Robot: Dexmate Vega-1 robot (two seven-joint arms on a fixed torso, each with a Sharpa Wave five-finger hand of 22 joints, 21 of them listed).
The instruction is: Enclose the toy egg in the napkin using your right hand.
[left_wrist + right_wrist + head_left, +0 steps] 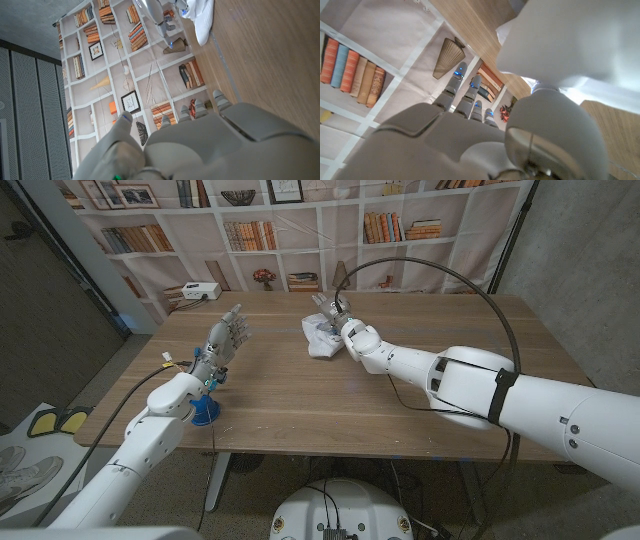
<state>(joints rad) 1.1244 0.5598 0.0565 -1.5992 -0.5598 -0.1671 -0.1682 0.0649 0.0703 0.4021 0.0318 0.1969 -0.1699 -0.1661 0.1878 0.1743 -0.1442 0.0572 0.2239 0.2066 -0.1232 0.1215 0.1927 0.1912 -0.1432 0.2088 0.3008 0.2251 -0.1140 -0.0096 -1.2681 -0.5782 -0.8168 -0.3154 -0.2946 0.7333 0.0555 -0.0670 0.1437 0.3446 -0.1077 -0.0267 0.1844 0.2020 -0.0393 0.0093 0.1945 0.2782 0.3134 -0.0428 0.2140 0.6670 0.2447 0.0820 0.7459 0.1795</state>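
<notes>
A crumpled white napkin (321,340) lies bunched at the far middle of the wooden table (300,395). The toy egg is hidden from me. My right hand (336,314) is at the napkin's far right edge, touching it, with its fingers stretched out past the cloth. In the right wrist view the napkin (560,45) rises in a fold beside the thumb of my right hand (470,135), whose fingers (470,95) are straight and apart. My left hand (226,340) hovers above the table's left side, fingers spread, holding nothing. The left wrist view shows the left hand (200,145) with the napkin (202,20) far off.
A blue stand (205,412) sits near the table's front left edge under my left forearm. A white box (200,290) stands at the far left corner. A bookshelf backdrop (300,220) rises behind the table. Bare wood (300,395) lies between the arms.
</notes>
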